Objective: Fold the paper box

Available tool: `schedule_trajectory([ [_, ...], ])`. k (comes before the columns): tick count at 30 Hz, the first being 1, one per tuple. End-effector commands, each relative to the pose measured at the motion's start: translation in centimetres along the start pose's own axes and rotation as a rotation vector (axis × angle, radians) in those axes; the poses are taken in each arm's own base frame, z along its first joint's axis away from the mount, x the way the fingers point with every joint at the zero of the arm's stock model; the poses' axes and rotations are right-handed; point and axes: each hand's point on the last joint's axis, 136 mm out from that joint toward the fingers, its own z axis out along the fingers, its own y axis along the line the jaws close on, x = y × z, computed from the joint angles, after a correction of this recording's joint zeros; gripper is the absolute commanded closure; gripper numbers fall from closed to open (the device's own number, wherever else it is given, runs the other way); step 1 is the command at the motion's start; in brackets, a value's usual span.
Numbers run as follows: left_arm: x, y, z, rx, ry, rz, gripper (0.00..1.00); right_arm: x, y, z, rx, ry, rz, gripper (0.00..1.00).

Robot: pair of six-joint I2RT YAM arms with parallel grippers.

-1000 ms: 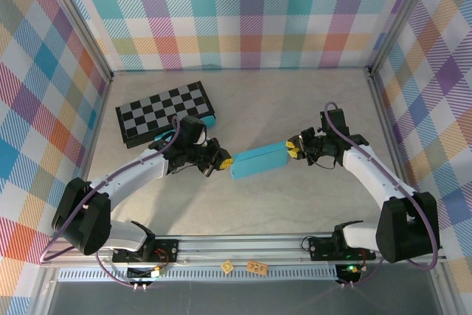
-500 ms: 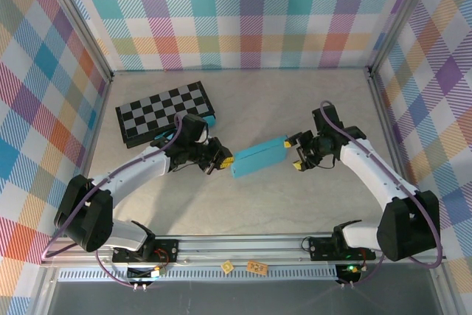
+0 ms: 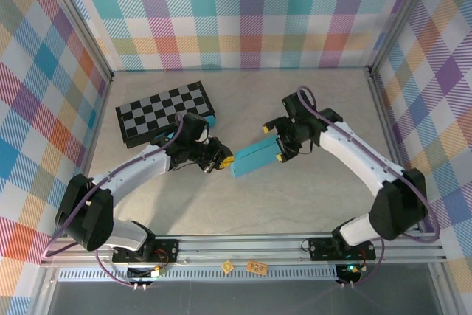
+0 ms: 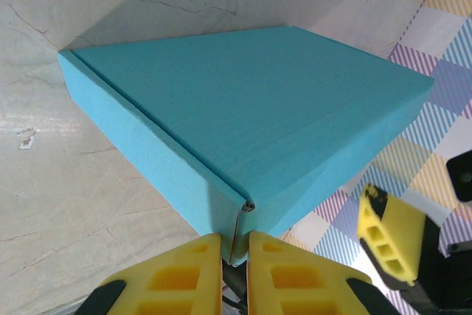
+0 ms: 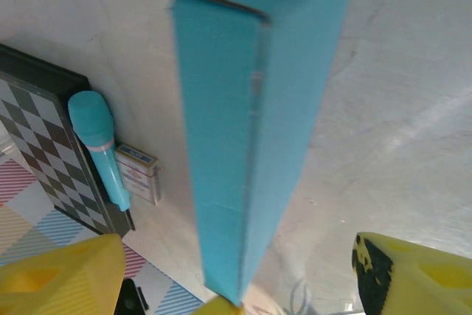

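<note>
The paper box (image 3: 252, 158) is a closed, shallow turquoise box that runs slantwise across the middle of the table. My left gripper (image 3: 221, 162) holds its near-left corner. In the left wrist view the yellow fingers (image 4: 184, 271) are pinched on the box's corner edge (image 4: 240, 226). My right gripper (image 3: 275, 143) stands open at the box's right end, one finger on each side of it. In the right wrist view the box (image 5: 243, 108) runs up between the widely spread fingers (image 5: 413, 274), touching neither.
A black-and-white checkered board (image 3: 166, 112) lies at the back left. A teal toy microphone (image 5: 99, 145) and a small printed card pack (image 5: 138, 173) rest beside it. Aluminium frame posts and plaid walls enclose the table (image 3: 310, 204).
My right gripper has opened wide and moved left and toward the back, over the box's right end. The box's right end has swung slightly toward the back. The left gripper stays at its corner.
</note>
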Motion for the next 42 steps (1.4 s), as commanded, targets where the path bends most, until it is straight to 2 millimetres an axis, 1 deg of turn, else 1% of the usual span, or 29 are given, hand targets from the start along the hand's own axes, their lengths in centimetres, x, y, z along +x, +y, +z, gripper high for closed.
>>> schedule_trajectory([
  [1, -0.4, 1.2, 0.3, -0.062, -0.003, -0.024, 0.86, 1.1, 0.5, 1.5, 0.041, 0.035, 0.025, 0.19],
  [3, -0.4, 1.0, 0.3, -0.056, -0.001, -0.02, 0.84, 1.5, 1.2, 2.3, 0.055, 0.054, 0.026, 0.19],
  [5, -0.4, 0.8, 0.2, -0.054, -0.001, -0.014, 0.82, 1.8, 1.0, 2.6, 0.099, 0.064, 0.033, 0.19],
  [8, -0.4, 0.7, 0.1, -0.057, -0.008, -0.006, 0.79, 1.8, 0.0, 2.9, 0.155, 0.057, 0.056, 0.2],
  [11, -0.4, 0.7, 0.1, -0.055, -0.01, -0.004, 0.78, 1.8, -0.8, 4.0, 0.18, 0.072, 0.086, 0.22],
  [14, -0.4, 0.7, 0.0, -0.056, -0.011, -0.004, 0.77, 1.8, -0.9, 5.0, 0.194, 0.082, 0.089, 0.27],
  [16, -0.4, 0.4, -0.2, -0.054, -0.013, 0.006, 0.75, 1.7, -0.8, 5.3, 0.198, 0.077, 0.077, 0.36],
  [18, -0.5, -0.1, -0.7, -0.057, -0.03, 0.029, 0.73, 1.6, -0.9, 5.4, 0.204, 0.067, 0.07, 0.41],
  [20, -0.8, -1.2, -1.9, -0.051, -0.077, 0.084, 0.69, 1.4, -1.2, 5.7, 0.214, 0.061, 0.067, 0.42],
  [23, -1.6, -3.5, -5.0, -0.036, -0.206, 0.202, 0.6, 1.3, -1.6, 6.1, 0.22, 0.062, 0.069, 0.49],
  [25, -2.2, -4.7, -7.4, -0.03, -0.308, 0.278, 0.58, 1.3, -1.7, 6.3, 0.221, 0.062, 0.064, 0.52],
  [28, -2.9, -5.4, -10.5, -0.03, -0.444, 0.356, 0.58, 1.2, -1.9, 6.5, 0.225, 0.06, 0.048, 0.57],
  [31, -3.3, -5.8, -12.3, -0.031, -0.522, 0.397, 0.58, 1.3, -2.2, 6.5, 0.224, 0.069, 0.039, 0.59],
  [34, -3.3, -6.0, -12.4, -0.022, -0.529, 0.413, 0.58, 1.2, -1.9, 6.1, 0.187, 0.062, 0.016, 0.62],
  [37, -3.3, -6.0, -11.7, -0.002, -0.515, 0.412, 0.58, 1.0, -1.2, 5.8, 0.119, 0.06, -0.006, 0.66],
  [39, -3.2, -6.4, -11.3, 0.038, -0.508, 0.422, 0.58, 0.9, -0.4, 5.7, 0.052, 0.062, -0.027, 0.68],
  [42, -2.8, -7.3, -10.7, 0.106, -0.486, 0.449, 0.58, 0.2, 1.3, 5.1, -0.091, 0.054, -0.046, 0.69],
])
